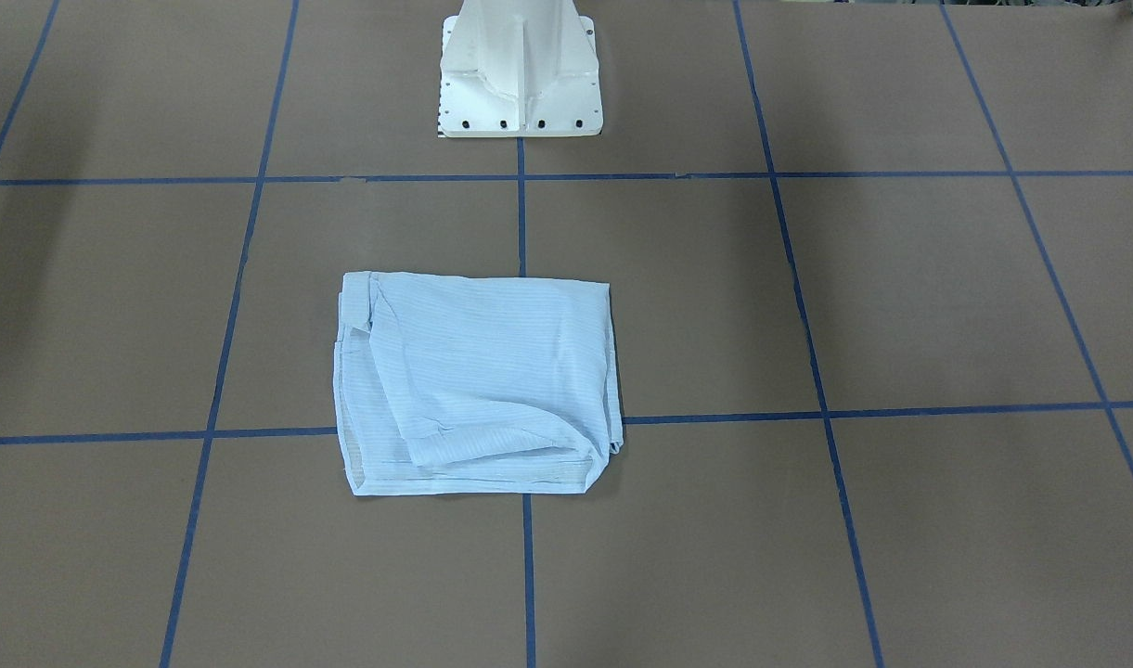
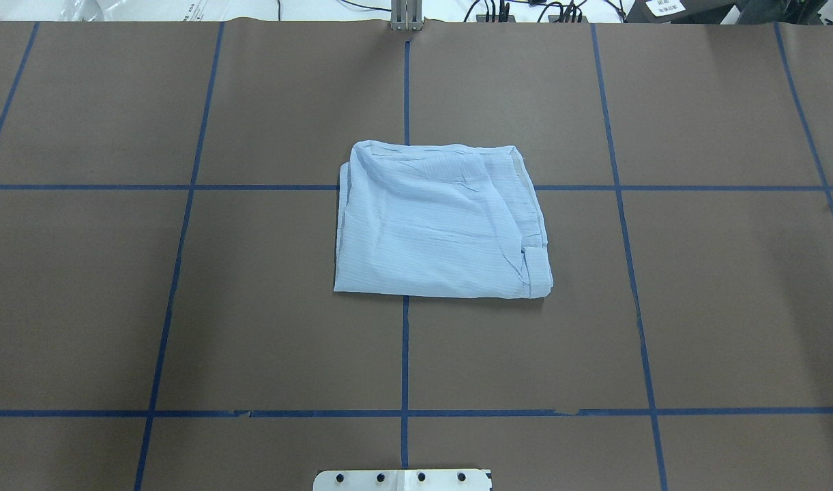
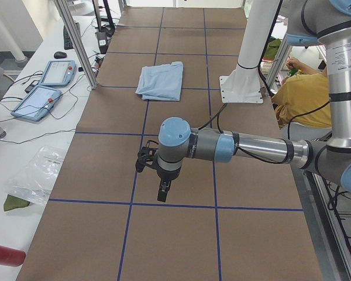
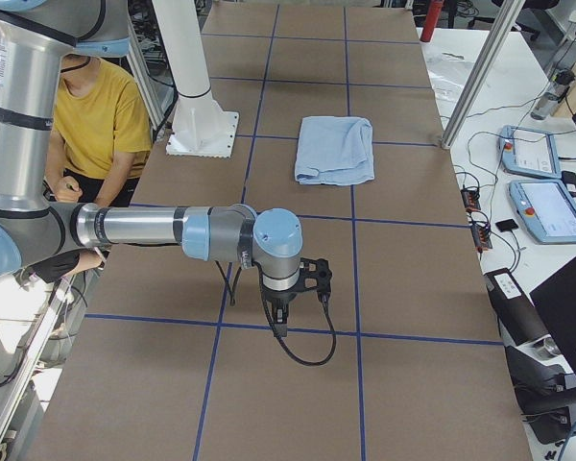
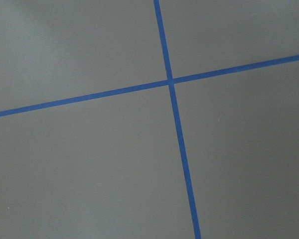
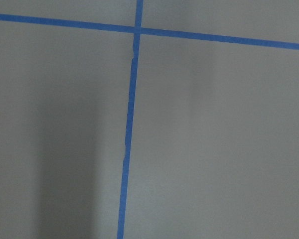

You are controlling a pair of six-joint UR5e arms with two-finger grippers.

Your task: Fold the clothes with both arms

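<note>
The light-blue striped shirt (image 2: 436, 218) lies folded into a compact rectangle at the middle of the brown table, also in the front view (image 1: 473, 380) and both side views (image 3: 161, 80) (image 4: 336, 149). Its collar, buttons and label are hidden. The left gripper (image 3: 162, 193) hangs over bare table, far from the shirt. The right gripper (image 4: 279, 325) hangs over bare table at the other end, also far away. Both show only in side views, so I cannot tell whether they are open or shut. Both wrist views show only table and blue tape.
The white pedestal base (image 1: 520, 83) stands at the robot's edge of the table. A person in a yellow shirt (image 4: 96, 115) sits behind it. Teach pendants (image 3: 47, 88) and cables lie on the white side bench. Blue tape lines (image 2: 404, 354) grid the table.
</note>
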